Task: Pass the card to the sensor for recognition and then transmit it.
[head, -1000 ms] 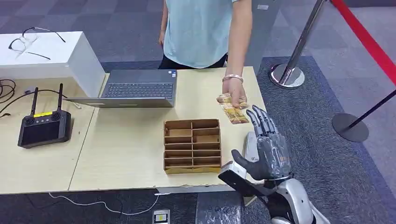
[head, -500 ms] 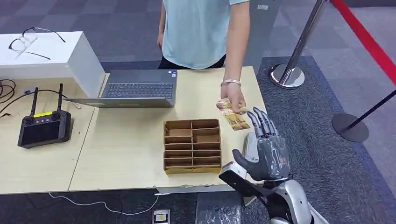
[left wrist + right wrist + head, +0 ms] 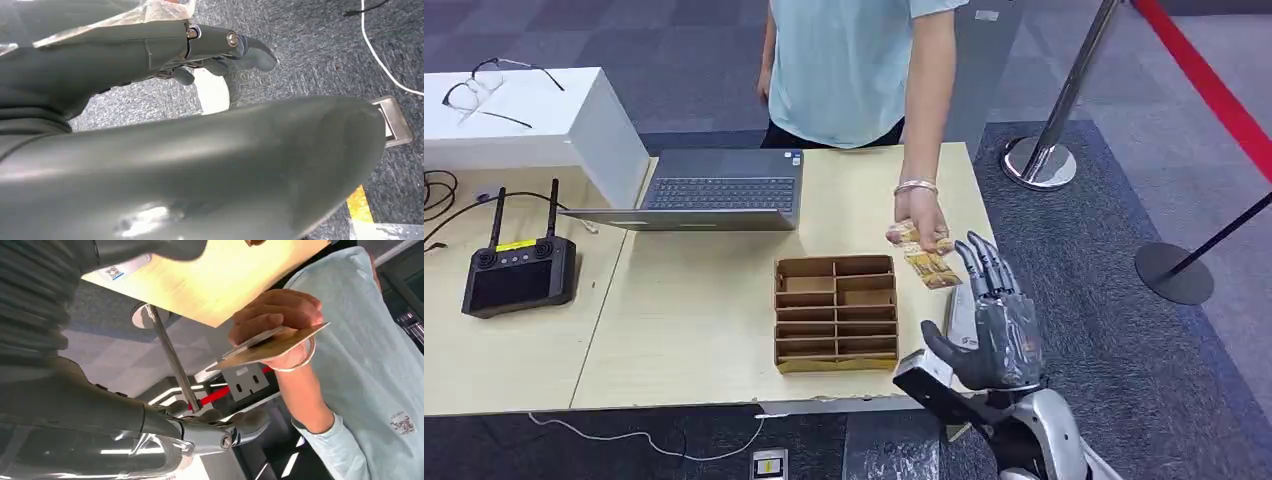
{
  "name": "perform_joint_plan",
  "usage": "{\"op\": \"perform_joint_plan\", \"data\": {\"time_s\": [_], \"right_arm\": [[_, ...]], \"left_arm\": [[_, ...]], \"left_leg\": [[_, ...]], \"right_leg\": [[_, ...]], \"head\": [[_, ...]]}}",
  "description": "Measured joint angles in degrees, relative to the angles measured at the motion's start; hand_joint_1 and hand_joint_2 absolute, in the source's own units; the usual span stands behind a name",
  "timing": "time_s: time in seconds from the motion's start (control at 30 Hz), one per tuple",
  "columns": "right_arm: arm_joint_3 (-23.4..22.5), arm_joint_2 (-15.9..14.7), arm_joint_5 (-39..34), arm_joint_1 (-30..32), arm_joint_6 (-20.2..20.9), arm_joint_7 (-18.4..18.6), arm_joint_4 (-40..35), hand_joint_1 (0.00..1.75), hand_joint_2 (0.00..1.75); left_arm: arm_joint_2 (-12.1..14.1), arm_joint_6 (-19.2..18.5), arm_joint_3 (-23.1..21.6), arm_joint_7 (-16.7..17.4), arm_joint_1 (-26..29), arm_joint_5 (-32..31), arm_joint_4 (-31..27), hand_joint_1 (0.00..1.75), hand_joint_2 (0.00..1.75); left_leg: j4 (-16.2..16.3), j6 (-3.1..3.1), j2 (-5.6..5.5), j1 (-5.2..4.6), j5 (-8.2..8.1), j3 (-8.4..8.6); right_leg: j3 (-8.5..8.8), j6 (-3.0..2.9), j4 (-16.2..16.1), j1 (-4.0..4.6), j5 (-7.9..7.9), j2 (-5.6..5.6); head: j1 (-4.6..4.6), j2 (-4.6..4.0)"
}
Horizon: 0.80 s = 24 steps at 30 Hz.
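Observation:
A person's hand (image 3: pixel 921 215) holds out a gold-brown card (image 3: pixel 930 264) over the table's right end. My right hand (image 3: pixel 996 325) is raised just below it, palm side turned away, fingers straight and spread, thumb out to the side, holding nothing. The card's lower corner sits right at my fingertips; I cannot tell if they touch. A white sensor unit (image 3: pixel 961 305) lies on the table edge behind my hand. In the right wrist view the card (image 3: pixel 272 346) is pinched flat in the person's fingers (image 3: pixel 275 315). My left hand (image 3: pixel 190 150) hangs over grey carpet, a dark finger stretched out, nothing in it.
A cardboard sorter (image 3: pixel 836 312) with several slots stands left of my right hand. Farther back lie an open laptop (image 3: pixel 719 190), a black remote controller (image 3: pixel 519 275) and a white box (image 3: pixel 524 115). A stanchion base (image 3: pixel 1039 160) and red belt stand at the right.
The person's hand has brought the card down and closer to my right hand's fingertips. My right hand has barely moved.

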Motion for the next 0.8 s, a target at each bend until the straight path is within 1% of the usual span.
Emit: {"op": "perform_joint_plan", "data": {"time_s": [0.03,0.07,0.1,0.13,0.17,0.2,0.3,0.63,0.7,0.8], "right_arm": [[0.02,0.09,0.00,0.00,-0.24,-0.07,0.00,0.61,1.75],[0.04,0.13,0.00,0.00,-0.50,-0.17,0.02,0.91,1.75],[0.07,0.17,0.00,-0.01,-0.68,-0.24,0.07,1.13,1.75],[0.07,0.20,0.00,-0.01,-0.81,-0.37,0.22,1.20,1.75],[0.09,0.24,0.00,0.00,-0.87,-0.46,0.33,1.10,1.75],[0.11,0.28,0.00,0.00,-1.01,-0.48,0.42,0.94,1.75],[0.11,0.41,0.00,0.00,-1.64,-0.50,0.55,0.94,1.75],[0.13,0.63,0.00,0.01,-1.66,-0.52,0.79,0.94,1.75],[0.13,0.63,0.00,0.02,-1.66,-0.52,0.81,0.89,1.75],[0.13,0.63,0.00,0.02,-1.66,-0.52,0.85,0.86,1.75]], "left_arm": [[0.00,0.00,0.00,0.00,0.00,0.09,0.00,0.00,0.00],[0.00,0.00,0.00,0.00,0.00,0.09,0.00,0.00,0.00],[0.00,0.07,0.00,0.00,0.00,0.09,0.00,0.00,0.00],[0.00,0.11,0.00,0.00,0.00,0.09,0.00,0.00,0.00],[0.00,0.15,0.00,0.00,0.00,0.09,0.00,0.00,0.00],[0.00,0.15,0.00,0.00,0.00,0.09,0.00,0.00,0.00],[0.02,0.17,0.00,0.00,0.00,0.09,0.00,0.00,0.00],[0.02,0.22,0.00,0.00,0.00,0.11,0.00,0.00,0.00],[0.02,0.22,0.00,0.00,0.00,0.11,0.00,0.00,0.00],[0.02,0.22,0.00,0.00,0.00,0.15,0.00,0.00,0.00]], "left_leg": [[0.00,0.00,0.00,0.00,0.00,0.00],[0.00,0.00,0.00,0.00,0.00,0.00],[0.00,0.00,0.00,0.00,0.00,0.00],[0.00,0.00,0.00,0.00,0.00,0.00],[0.00,0.00,0.00,0.00,0.00,0.00],[0.00,0.00,0.00,0.00,0.00,0.00],[0.00,0.00,0.00,0.00,0.00,0.00],[0.00,0.00,0.00,0.00,0.00,0.01],[0.00,0.00,0.00,0.00,0.00,0.00],[0.00,0.00,0.00,0.00,0.00,0.00]], "right_leg": [[0.00,0.00,0.00,0.00,0.00,0.00],[0.00,0.00,0.00,0.00,0.00,0.00],[0.00,0.00,0.00,0.00,0.00,0.00],[0.00,0.00,0.00,0.00,0.00,0.00],[0.00,0.00,0.00,0.00,0.00,0.00],[0.00,0.00,0.00,0.00,0.00,0.00],[0.00,0.00,0.00,0.00,0.00,0.00],[0.00,0.00,0.00,0.00,0.00,0.00],[0.00,0.00,0.00,0.00,0.00,0.00],[0.00,0.00,0.00,0.00,0.00,0.00]], "head": [[0.00,0.00],[-0.02,0.00],[0.00,0.00],[-0.02,0.00],[0.00,0.00],[0.00,0.00],[-0.02,0.00],[0.00,0.00],[0.00,0.00],[0.00,0.00]]}}
